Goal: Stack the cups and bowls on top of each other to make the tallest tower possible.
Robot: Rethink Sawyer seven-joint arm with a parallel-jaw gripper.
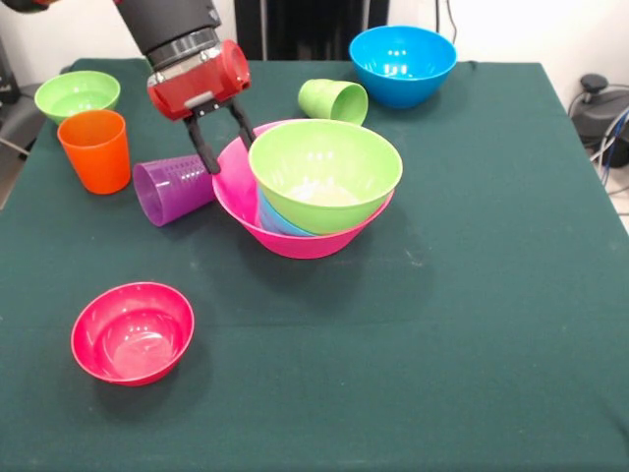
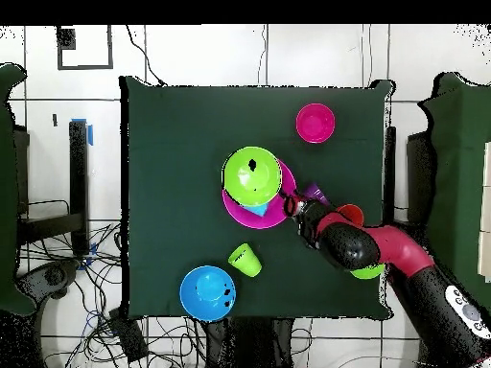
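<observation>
Where the arm comes down from the top of the front view, the hand [image 1: 225,138] hangs at the rim of the large pink bowl [image 1: 295,236], its 2 black fingers [image 1: 204,147] spread apart with nothing between them. 1 finger stands outside the pink rim, beside the purple cup [image 1: 173,190]; the other sits at or just over the rim. Actual contact with the rim cannot be confirmed.

The tower [image 1: 313,187] stands near the middle of the desk [image 1: 472,334]. It consists of the pink bowl as base, a light blue piece [image 1: 280,218] showing only as a sliver inside it, and a medium green bowl [image 1: 325,173] on top, tilted toward the camera.

Loose items in the front view:
- The purple cup lies on its side just left of the pink bowl, mouth toward the left.
- The orange cup [image 1: 95,149] stands upright to the left of it.
- A small green bowl [image 1: 78,95] sits upright at the far left corner.
- The light green cup [image 1: 333,100] lies on its side behind the tower.
- The medium blue bowl [image 1: 402,64] stands upright at the far edge, right of centre.
- The small pink bowl [image 1: 133,331] stands upright near the front left, well apart from the rest.

In the overhead view the hand [image 2: 293,205] is just beside the pink bowl [image 2: 278,213].
</observation>
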